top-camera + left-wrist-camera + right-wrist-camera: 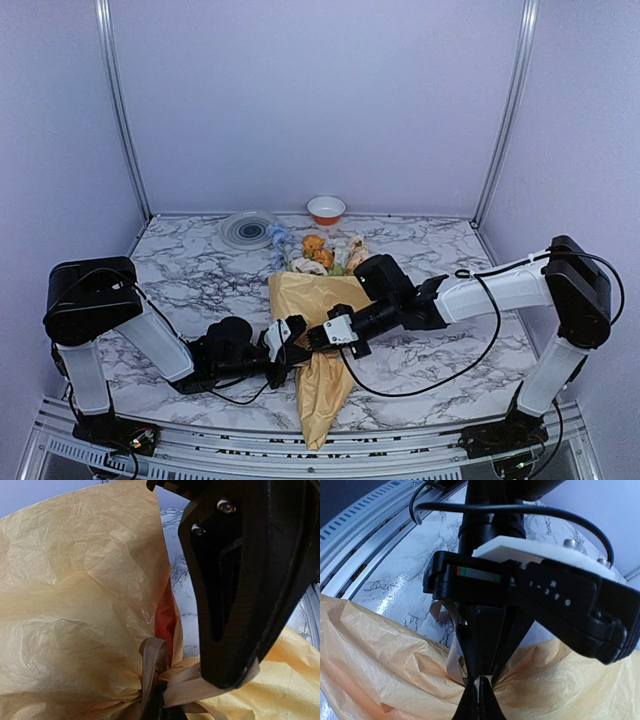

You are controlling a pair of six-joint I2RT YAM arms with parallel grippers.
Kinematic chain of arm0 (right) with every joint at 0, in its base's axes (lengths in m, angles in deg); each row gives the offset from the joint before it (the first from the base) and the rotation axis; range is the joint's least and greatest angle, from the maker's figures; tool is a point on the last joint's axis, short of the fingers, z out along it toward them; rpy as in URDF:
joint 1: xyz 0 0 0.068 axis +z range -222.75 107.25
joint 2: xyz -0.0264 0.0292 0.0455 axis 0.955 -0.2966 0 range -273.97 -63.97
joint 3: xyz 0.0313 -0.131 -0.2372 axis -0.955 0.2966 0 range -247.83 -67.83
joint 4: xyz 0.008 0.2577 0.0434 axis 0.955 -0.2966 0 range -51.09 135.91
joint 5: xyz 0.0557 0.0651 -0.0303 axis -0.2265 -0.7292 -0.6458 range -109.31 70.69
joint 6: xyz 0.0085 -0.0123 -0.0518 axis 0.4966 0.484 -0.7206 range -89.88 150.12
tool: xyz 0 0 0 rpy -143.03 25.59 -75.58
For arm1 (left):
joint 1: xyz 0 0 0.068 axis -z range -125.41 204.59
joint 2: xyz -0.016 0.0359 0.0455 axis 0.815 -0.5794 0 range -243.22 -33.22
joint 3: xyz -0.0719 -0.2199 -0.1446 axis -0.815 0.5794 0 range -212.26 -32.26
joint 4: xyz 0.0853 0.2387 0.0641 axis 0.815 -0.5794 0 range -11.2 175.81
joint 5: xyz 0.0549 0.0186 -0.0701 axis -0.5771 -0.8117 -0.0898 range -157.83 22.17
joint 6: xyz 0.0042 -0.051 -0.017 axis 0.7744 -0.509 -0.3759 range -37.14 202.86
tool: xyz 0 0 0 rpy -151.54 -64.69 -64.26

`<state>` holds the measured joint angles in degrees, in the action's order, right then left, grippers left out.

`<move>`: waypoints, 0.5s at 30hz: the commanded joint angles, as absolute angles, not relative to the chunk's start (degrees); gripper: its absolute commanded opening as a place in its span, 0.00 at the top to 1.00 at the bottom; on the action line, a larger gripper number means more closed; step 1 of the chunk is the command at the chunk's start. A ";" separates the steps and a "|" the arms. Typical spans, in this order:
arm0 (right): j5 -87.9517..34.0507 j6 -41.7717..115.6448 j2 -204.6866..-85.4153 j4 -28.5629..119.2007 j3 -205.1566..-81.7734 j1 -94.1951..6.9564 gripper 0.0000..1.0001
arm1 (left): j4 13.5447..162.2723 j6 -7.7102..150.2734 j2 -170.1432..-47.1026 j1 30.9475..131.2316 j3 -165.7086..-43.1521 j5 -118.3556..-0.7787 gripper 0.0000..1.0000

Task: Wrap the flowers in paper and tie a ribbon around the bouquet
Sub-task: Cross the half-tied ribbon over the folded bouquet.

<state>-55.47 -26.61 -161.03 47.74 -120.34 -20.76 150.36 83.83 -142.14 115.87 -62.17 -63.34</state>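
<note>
White tubular links and bulky black joint housings on left arm (150, 340) and right arm (500, 290). Thin black cables (480, 340) looping alongside. Matte black, tapered right gripper (227, 680) with two silver screws (226, 506). White plate (540, 555), red-green strip (479, 574) and raised lettering on left gripper (479, 677).

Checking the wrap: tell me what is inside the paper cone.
Flower heads, blue, orange and cream, show at the wide end of the paper cone. Their stalks are covered by the paper, so they cannot be seen. The ribbon gathers its waist.
</note>
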 commanded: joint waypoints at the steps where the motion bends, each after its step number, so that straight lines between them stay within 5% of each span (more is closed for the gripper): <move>1: -56.33 -26.69 -163.04 42.98 -125.04 -20.40 1.00 | 147.48 84.61 -141.09 115.74 -62.50 -61.94 1.00; 4: -56.64 -25.42 -162.76 43.20 -124.84 -20.56 1.00 | 145.92 83.98 -139.87 115.56 -62.41 -62.11 0.94; 6: -56.60 -23.56 -162.40 44.84 -124.18 -21.06 1.00 | 143.78 82.49 -137.78 115.49 -62.01 -63.43 0.61; 9: -55.68 -20.22 -162.16 46.52 -123.91 -22.12 1.00 | 139.14 79.38 -131.56 115.41 -60.57 -64.34 0.38; 15: -54.72 -17.58 -161.63 48.18 -122.88 -22.41 1.00 | 122.32 73.07 -113.57 114.96 -59.19 -69.49 0.26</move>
<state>-55.14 -20.84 -162.45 46.10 -123.27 -22.05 136.39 78.15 -122.88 115.52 -58.83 -64.47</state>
